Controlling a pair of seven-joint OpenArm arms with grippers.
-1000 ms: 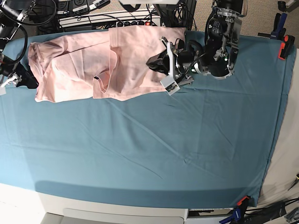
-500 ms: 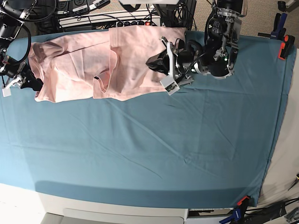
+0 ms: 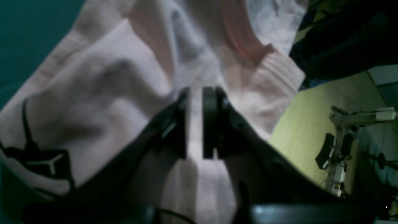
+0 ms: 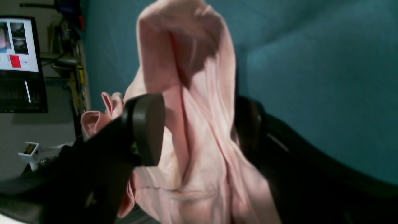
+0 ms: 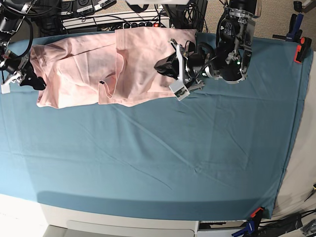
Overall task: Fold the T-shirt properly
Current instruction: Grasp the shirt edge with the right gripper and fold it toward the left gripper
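1. Your tabletop is covered by a teal cloth sheet (image 5: 163,158), lightly creased, with orange clamps (image 5: 299,49) at its right edge and near corner.
2. The T-shirt (image 5: 98,69) lies bunched along the far edge of the sheet, toward the left in the base view, with 1 panel folded over the middle.
3. Your left gripper (image 3: 196,124) has its pads nearly together, pinching a fold of pink fabric; the ribbed collar (image 3: 273,77) sits just beside it and black lettering (image 3: 34,155) shows at lower left of that wrist view.
4. In the base view that gripper (image 5: 170,66) sits on the shirt's right edge.
5. Your right gripper (image 4: 199,124) stands wide, with shirt fabric between the 2 fingers (image 4: 146,127); you cannot tell whether either pad touches the cloth.
6. In the base view it (image 5: 27,76) is at the shirt's left end.
7. Behind the tabletop: cables and power strips (image 5: 113,17). A lit monitor (image 4: 18,62) shows in the right wrist view; a yellowish floor (image 3: 304,124) and a stand show in the left.
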